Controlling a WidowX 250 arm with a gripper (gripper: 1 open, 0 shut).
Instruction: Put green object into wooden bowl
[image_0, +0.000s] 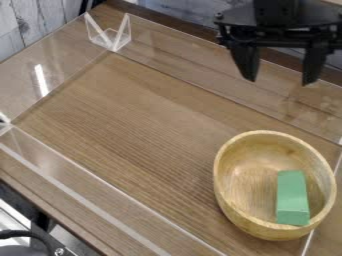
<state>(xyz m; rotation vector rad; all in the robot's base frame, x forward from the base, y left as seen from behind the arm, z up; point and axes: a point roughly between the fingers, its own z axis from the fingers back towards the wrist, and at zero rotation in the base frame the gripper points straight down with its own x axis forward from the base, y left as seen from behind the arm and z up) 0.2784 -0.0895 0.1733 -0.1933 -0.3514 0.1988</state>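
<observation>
One black gripper (281, 70) stands open at its widest, its two dark fingers spread well apart and pointing down, with nothing held between them. It hangs beyond the round, light tan wooden bowl (230, 185), toward the far side of the table, touching neither the bowl nor what lies in it. Part of its body runs out of the top of the view.

Inside the bowl, the small bright-green rectangular block (291, 197) lies in the right-hand half as the camera sees it, its long side running roughly from the far rim toward the near rim. The thick rim of the bowl goes all the way around it.

The bowl rests on the brown wood-grained table (127, 125), in its near right part. Far to the left of the bowl, near the table's far edge, is a whitish, see-through angular piece (110, 33). Nearer the camera, well left of the bowl, black cables (30, 236) show at the lower left corner.
</observation>
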